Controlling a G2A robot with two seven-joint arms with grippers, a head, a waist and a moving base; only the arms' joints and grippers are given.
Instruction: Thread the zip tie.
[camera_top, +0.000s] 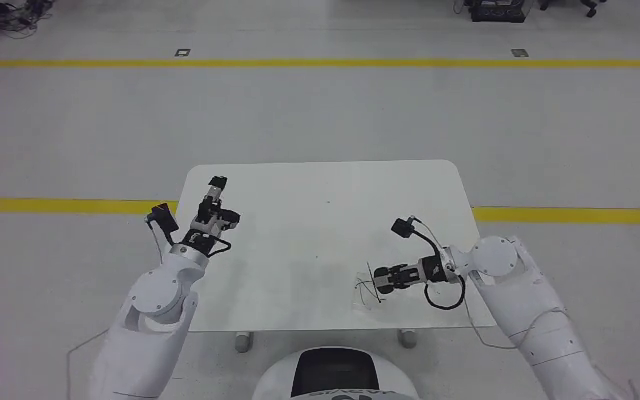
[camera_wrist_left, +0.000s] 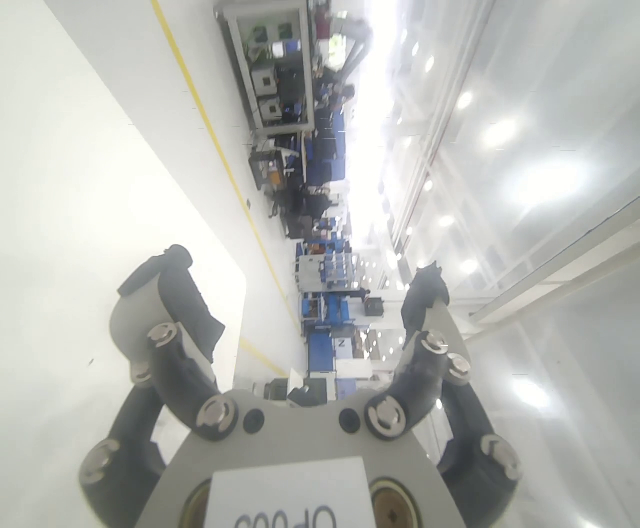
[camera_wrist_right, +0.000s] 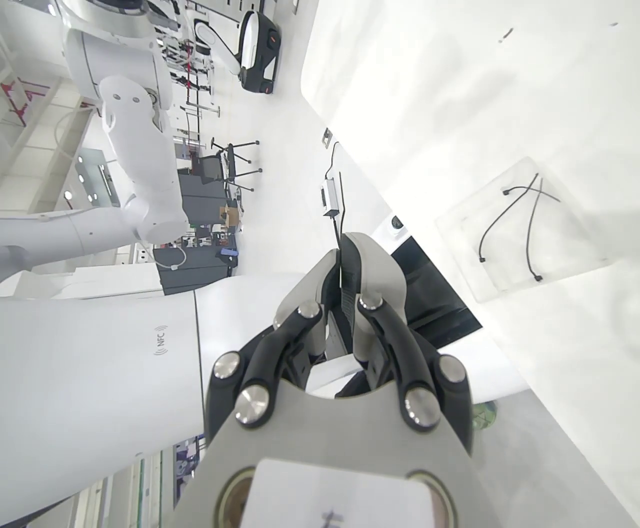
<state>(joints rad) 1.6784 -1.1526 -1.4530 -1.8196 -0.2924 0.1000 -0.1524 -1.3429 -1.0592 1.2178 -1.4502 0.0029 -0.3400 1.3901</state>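
Observation:
Three black zip ties (camera_wrist_right: 530, 225) lie crossed in a shallow clear tray (camera_wrist_right: 500, 295) near the table's front edge (camera_top: 358, 291). My right gripper (camera_wrist_right: 344, 255) hovers just beside and above that tray (camera_top: 378, 278), pointing sideways along the table. Its fingers are shut, and a thin black zip tie (camera_top: 368, 268) stands edge-on between the pads. My left gripper (camera_wrist_left: 300, 265) is raised over the table's far left part (camera_top: 215, 192), pointing about level. It is open with nothing between its fingers (camera_wrist_left: 170, 280).
The white table (camera_top: 320, 225) has rounded corners and bare room in its middle. Its front edge runs close to the tray. A yellow floor line (camera_top: 330, 63) and workshop racks lie beyond the table.

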